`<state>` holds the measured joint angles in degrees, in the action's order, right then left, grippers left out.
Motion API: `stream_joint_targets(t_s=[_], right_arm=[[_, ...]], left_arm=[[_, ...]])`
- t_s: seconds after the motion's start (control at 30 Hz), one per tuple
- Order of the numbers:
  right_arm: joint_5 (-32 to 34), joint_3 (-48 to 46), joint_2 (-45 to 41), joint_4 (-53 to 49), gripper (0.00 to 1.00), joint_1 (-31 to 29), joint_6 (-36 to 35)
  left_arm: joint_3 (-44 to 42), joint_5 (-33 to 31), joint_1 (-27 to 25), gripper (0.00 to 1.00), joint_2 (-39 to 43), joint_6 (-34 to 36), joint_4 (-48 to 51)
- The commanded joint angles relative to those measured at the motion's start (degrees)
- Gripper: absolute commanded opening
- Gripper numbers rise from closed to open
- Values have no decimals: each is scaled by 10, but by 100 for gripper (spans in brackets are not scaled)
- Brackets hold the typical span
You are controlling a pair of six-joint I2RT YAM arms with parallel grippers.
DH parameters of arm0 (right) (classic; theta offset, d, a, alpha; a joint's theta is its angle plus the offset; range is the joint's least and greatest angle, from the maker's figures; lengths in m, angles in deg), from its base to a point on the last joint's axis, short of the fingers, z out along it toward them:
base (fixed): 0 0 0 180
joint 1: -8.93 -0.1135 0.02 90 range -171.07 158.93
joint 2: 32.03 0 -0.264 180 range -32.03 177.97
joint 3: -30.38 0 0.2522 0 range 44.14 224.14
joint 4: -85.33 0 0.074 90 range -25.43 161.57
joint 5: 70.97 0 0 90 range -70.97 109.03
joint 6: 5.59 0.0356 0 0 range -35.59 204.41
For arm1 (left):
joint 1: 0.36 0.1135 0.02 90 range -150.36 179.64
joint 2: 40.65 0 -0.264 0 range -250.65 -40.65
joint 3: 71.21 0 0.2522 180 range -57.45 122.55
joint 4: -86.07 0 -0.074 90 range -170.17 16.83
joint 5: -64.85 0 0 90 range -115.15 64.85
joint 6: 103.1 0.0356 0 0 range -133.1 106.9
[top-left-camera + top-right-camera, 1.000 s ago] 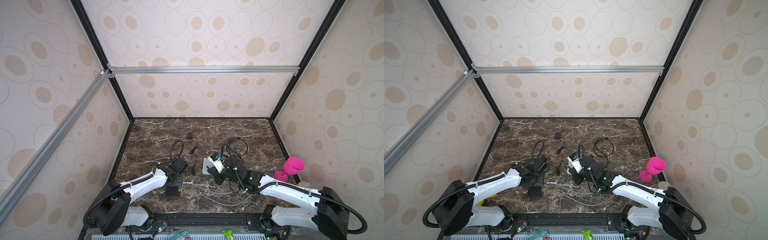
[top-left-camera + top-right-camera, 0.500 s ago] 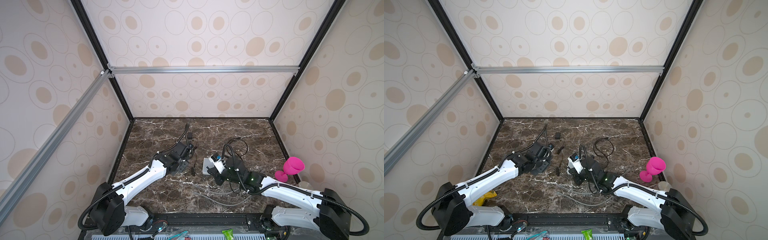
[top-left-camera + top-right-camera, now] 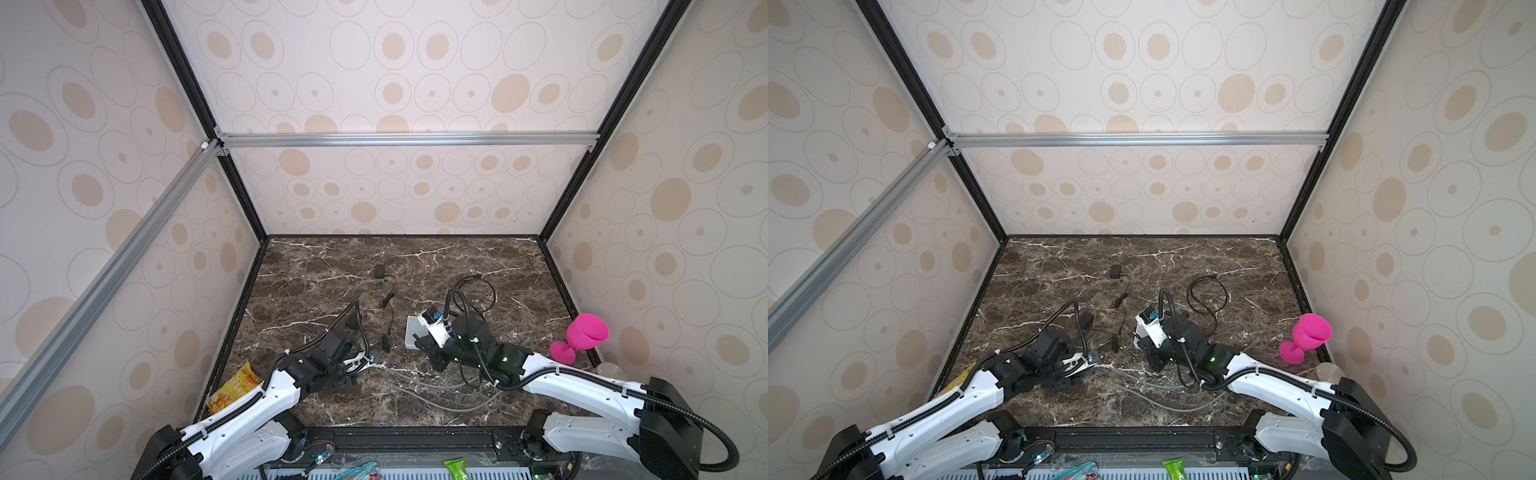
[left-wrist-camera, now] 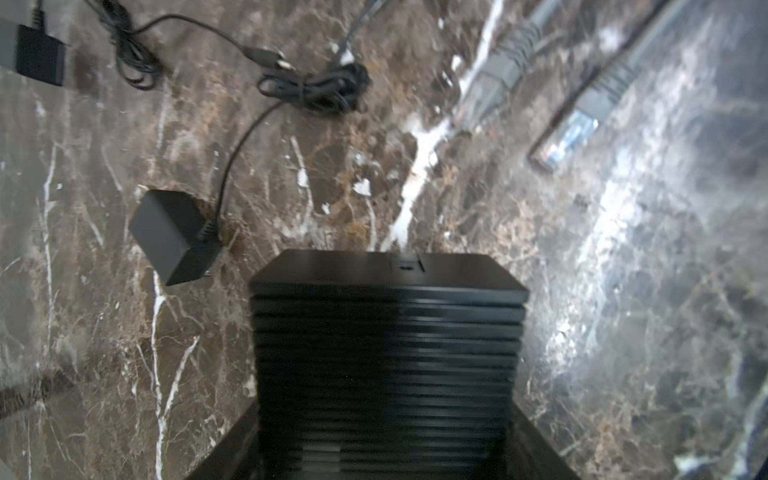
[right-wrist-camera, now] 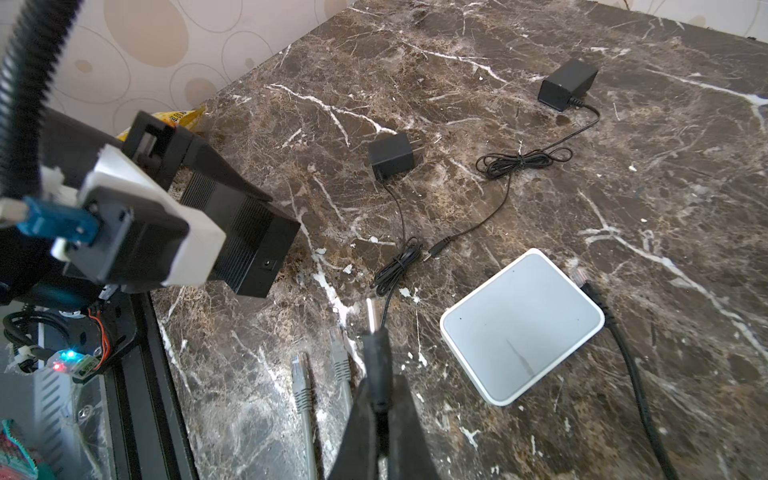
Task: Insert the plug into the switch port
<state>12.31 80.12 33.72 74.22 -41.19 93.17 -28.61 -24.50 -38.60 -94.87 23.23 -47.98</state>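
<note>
The switch (image 4: 386, 353) is a black ribbed box, and my left gripper (image 4: 384, 449) is shut on it across its width. Its small round port (image 5: 266, 263) sits on the end face that points away from the gripper. In both top views the switch (image 3: 340, 380) (image 3: 1062, 381) is low over the marble at the front left. My right gripper (image 5: 378, 399) is shut on the black plug (image 5: 376, 349), whose metal tip (image 5: 371, 311) sticks out ahead. The plug is well apart from the port, to its right. My right gripper (image 3: 426, 349) hangs beside a white box.
A flat white box (image 5: 523, 324) lies on the marble. Two grey network plugs (image 5: 301, 382) lie by the right gripper and a black cable (image 5: 631, 365) runs past the white box. Two black adapters (image 5: 392, 156) (image 5: 567, 83) lie farther back with thin cords. A pink goblet (image 3: 582, 336) stands at the right wall.
My left arm swung the switch toward the back of the table, then brought it forward and down to the front left. My right arm has barely moved.
</note>
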Motion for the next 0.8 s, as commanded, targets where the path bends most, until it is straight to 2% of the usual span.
stream_joint_targets(t_s=[0.0, 0.13, 0.27, 0.53, 0.6, 0.7, 0.77], right_arm=[[-9, 0, 1, 8, 0, 3, 0], [-12, 5, 6, 5, 0, 2, -2], [-14, 6, 10, 7, 0, 3, -3], [-14, 2, 5, 11, 0, 3, -5], [-17, 3, 9, 11, 0, 2, -6], [-20, 6, 11, 10, 0, 3, -7], [-20, 7, 13, 10, 0, 2, -8]], left_arm=[[8, 9, 4, 6, -25, 79, 12], [20, 27, 6, 3, -61, 86, 17], [12, -7, 8, 8, -99, 100, 9], [12, -1, 32, 14, -120, 96, -3], [5, -1, 33, 20, -115, 90, -8], [-8, 13, 35, 39, -92, 74, -11], [-21, 14, 36, 46, -73, 62, -18]])
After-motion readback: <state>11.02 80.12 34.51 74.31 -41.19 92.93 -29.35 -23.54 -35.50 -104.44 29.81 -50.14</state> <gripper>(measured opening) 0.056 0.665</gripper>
